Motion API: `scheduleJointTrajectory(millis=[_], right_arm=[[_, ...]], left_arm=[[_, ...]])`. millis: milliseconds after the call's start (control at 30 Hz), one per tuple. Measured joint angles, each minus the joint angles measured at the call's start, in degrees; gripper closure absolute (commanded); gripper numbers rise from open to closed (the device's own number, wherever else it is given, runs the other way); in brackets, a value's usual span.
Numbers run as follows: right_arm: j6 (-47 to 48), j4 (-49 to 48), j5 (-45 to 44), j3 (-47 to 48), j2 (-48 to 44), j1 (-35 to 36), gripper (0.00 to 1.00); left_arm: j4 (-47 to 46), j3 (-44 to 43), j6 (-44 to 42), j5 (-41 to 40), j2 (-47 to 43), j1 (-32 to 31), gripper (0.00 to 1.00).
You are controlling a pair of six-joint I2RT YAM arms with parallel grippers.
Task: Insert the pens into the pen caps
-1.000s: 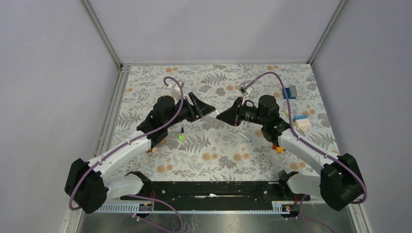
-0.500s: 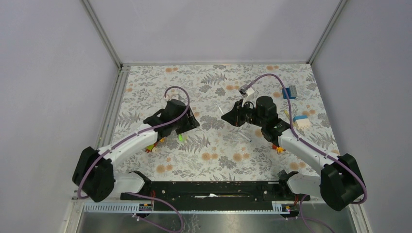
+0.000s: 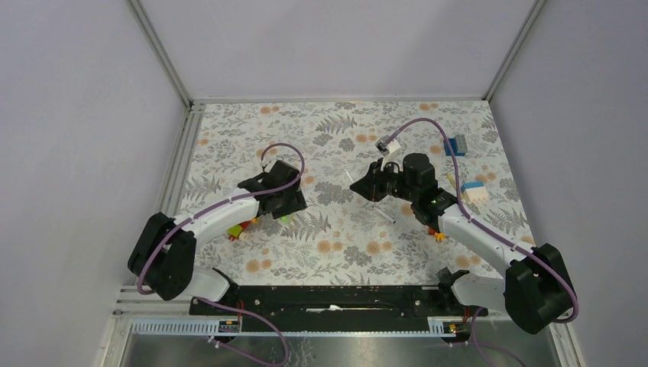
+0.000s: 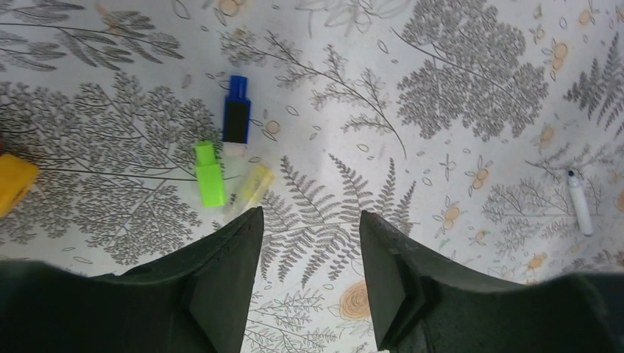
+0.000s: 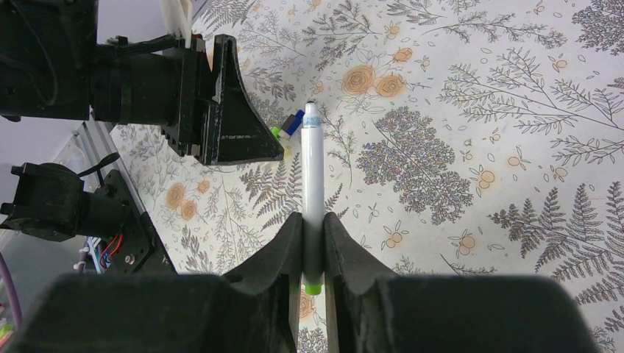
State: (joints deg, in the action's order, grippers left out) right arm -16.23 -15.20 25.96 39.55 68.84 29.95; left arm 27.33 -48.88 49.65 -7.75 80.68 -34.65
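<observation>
My left gripper point(image 4: 309, 224) is open and empty, low over the mat. Just ahead of its left finger lie the bright green cap point(image 4: 210, 175), the dark blue cap point(image 4: 236, 118) and a pale yellowish piece point(image 4: 254, 185). In the top view the left gripper point(image 3: 289, 205) hangs over the green cap point(image 3: 285, 218). My right gripper point(image 5: 313, 217) is shut on a white pen point(image 5: 312, 169) with a green rear end, held above the mat and pointing toward the left gripper. The right gripper also shows in the top view point(image 3: 365, 183). A second white pen point(image 4: 579, 202) lies loose on the mat point(image 3: 386, 215).
Yellow and red toy bricks point(image 3: 241, 228) lie by the left forearm, and a yellow brick point(image 4: 11, 184) shows in the left wrist view. A blue brick point(image 3: 457, 145) and a white-blue brick point(image 3: 474, 191) sit at the right. An orange piece point(image 3: 440, 235) lies by the right arm.
My left arm has swung down and back toward the caps, lowering its open gripper over them. My right gripper has drawn slightly right, still holding the pen.
</observation>
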Motion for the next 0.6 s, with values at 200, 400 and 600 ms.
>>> scheduleJointTrajectory(millis=[200, 400, 600], right_arm=[[0.02, 0.00, 0.02, -0.13, 0.00, 0.00, 1.00], [0.02, 0.02, 0.04, -0.46, 0.00, 0.00, 1.00], [0.02, 0.00, 0.07, -0.57, 0.00, 0.00, 1.00]], left_arm=[[1.64, 0.00, 1.57, -3.19, 0.44, 2.45, 0.45], [3.21, 0.00, 1.88, -4.90, 1.92, 4.87, 0.48], [3.43, 0.00, 1.88, -5.16, 3.13, 5.86, 0.51]])
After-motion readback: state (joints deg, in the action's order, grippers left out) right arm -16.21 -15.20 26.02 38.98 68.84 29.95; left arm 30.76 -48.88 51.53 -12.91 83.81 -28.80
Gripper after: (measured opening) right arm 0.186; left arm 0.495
